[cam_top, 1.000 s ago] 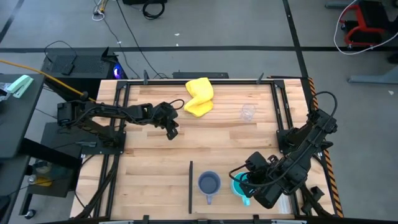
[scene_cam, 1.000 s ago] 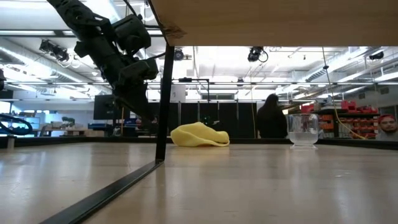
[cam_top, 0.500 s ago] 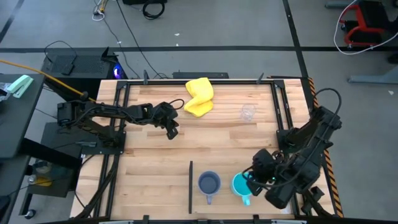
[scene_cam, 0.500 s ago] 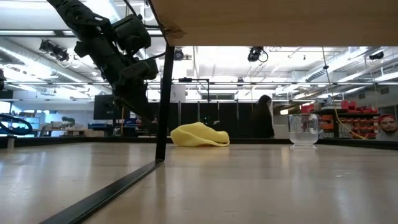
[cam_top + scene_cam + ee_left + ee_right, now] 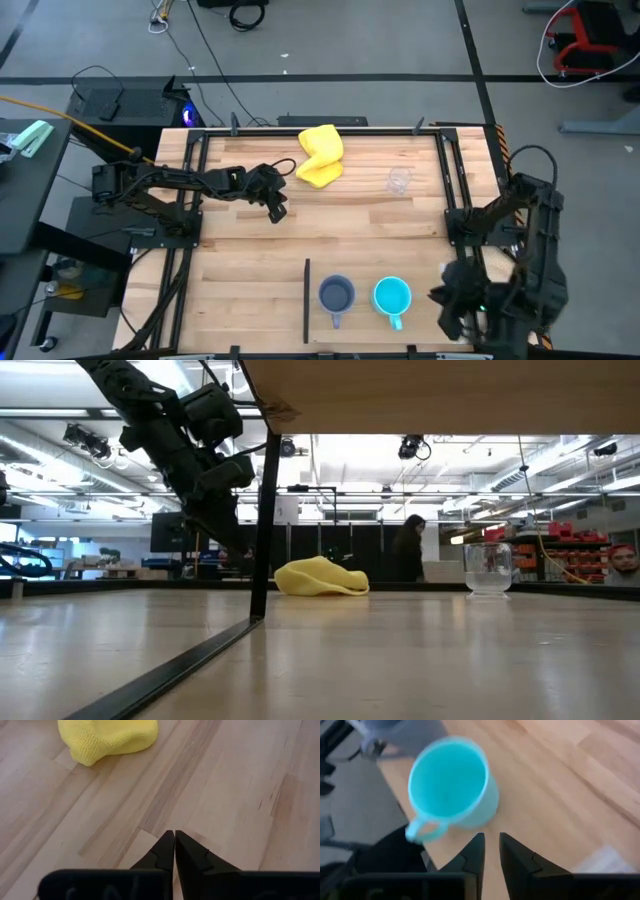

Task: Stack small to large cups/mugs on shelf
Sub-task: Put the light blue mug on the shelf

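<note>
The bright turquoise mug (image 5: 392,297) stands upright near the table's near edge, handle toward that edge, and shows again in the right wrist view (image 5: 452,785). Just to its left stands the grey-blue mug (image 5: 336,295). The clear cup (image 5: 399,181) stands upright toward the far right, also seen in the low view (image 5: 488,570). My right gripper (image 5: 442,297) hovers to the right of the turquoise mug, apart from it, with a narrow gap between its fingers (image 5: 491,851). My left gripper (image 5: 276,207) is shut and waits above the left centre of the table (image 5: 174,851).
A crumpled yellow cloth (image 5: 320,155) lies at the far edge, left of the clear cup. A thin black upright (image 5: 306,300) stands left of the grey-blue mug. In the low view a wooden board (image 5: 440,395) spans overhead. A person (image 5: 405,555) walks far behind the table.
My right gripper has drawn back from the turquoise mug toward the table's right edge, leaving the mug standing upright in place and fully uncovered. The person in the background has walked leftward.
</note>
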Robot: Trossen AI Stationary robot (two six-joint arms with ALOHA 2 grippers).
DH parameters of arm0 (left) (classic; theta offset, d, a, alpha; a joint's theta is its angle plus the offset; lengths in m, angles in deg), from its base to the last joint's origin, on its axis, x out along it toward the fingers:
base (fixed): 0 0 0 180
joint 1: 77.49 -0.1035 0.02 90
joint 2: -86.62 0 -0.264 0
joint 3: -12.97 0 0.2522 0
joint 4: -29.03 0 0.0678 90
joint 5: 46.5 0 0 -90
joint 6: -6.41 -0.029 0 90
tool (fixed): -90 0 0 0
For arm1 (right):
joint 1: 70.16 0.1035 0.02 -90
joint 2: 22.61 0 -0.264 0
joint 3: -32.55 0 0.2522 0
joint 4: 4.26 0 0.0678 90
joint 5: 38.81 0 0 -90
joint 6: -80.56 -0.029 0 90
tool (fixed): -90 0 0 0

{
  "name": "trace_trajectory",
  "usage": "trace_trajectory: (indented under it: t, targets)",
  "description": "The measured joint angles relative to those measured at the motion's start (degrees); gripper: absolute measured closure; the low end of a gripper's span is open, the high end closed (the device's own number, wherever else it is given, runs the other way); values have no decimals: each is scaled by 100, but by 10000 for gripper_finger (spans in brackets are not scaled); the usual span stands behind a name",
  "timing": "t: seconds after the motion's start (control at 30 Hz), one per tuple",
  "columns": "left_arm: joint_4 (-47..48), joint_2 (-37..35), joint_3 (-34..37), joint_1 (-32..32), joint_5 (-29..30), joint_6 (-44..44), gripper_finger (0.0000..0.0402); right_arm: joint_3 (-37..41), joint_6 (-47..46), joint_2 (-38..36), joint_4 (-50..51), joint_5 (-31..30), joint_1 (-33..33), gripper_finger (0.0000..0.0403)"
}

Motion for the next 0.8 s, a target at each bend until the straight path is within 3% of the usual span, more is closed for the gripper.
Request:
trace_trajectory:
  t: [0.27,0.8]
  targets:
    - [-20,-7,0,0,39,108,383,4,167,565,-515,-256,474,395]
    - [-29,-7,0,0,39,150,389,11,1501,841,-1460,-273,-193,400]
